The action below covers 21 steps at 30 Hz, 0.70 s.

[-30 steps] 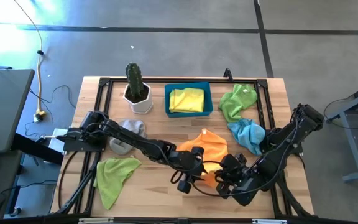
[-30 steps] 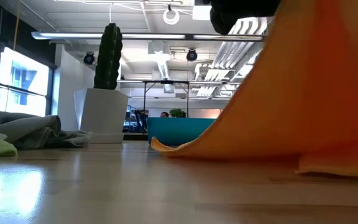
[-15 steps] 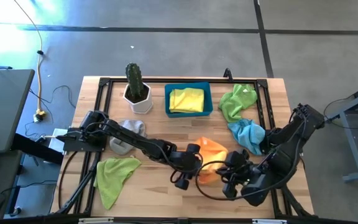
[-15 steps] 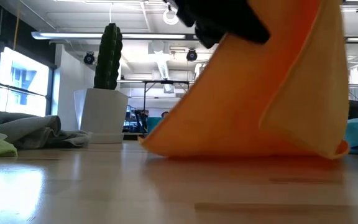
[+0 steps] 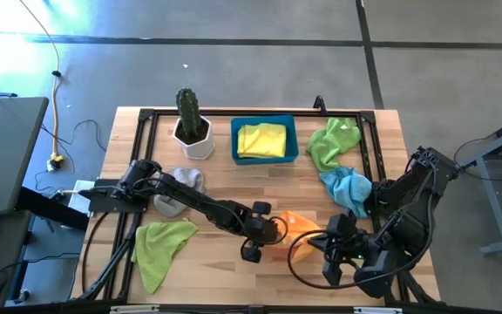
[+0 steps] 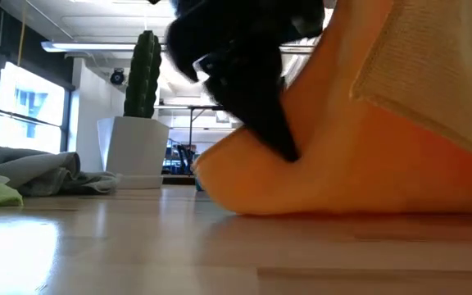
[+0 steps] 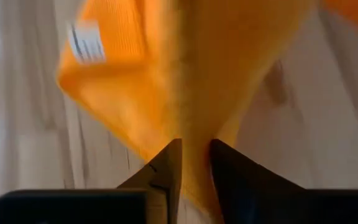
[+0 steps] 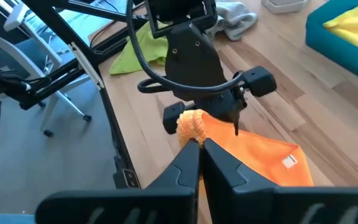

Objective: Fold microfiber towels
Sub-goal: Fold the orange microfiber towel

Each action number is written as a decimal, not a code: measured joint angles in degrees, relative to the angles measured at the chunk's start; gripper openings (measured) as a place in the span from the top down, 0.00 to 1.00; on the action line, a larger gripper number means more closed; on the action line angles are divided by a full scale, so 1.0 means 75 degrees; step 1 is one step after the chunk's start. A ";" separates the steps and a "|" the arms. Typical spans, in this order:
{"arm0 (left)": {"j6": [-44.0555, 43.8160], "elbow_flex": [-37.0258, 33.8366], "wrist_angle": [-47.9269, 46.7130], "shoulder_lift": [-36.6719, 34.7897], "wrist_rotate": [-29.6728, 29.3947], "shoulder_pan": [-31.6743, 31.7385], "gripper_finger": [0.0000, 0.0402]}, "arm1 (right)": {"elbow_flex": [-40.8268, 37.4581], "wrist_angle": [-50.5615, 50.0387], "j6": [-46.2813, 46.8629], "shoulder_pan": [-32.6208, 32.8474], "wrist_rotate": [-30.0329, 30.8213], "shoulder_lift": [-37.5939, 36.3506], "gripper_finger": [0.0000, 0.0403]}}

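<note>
No legible text, brand or number can be made out. A small white label point(image 7: 86, 42) is sewn on the orange towel point(image 7: 229, 68), but its print cannot be read.

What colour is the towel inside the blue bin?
Yellow towel, clearest in the high view.

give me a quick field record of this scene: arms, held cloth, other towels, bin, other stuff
left gripper: fingers closing on the orange towel at table centre-front
right gripper: shut on the same orange towel, at its edge, front right
orange towel state: bunched, lifted by the right gripper, white tag showing
lime green towels: one front left, one back right
light blue towel: right side, crumpled
grey towel: left, crumpled
yellow towel: inside the blue bin
cactus pot: back, left of the bin
</note>
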 joint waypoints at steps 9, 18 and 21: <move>-0.0534 0.0013 -0.0743 -0.0117 0.0090 -0.0003 0.98 | -0.0001 -0.0253 0.0025 0.0020 -0.0077 0.0000 1.00; -0.0860 0.0026 -0.2917 -0.1147 0.0014 -0.0050 1.00 | -0.0004 -0.0592 -0.0003 -0.0003 -0.0139 0.0095 1.00; -0.0989 0.0009 -0.3606 -0.1680 -0.0010 -0.0052 1.00 | -0.0004 -0.0756 -0.0005 -0.0035 -0.0202 0.0241 1.00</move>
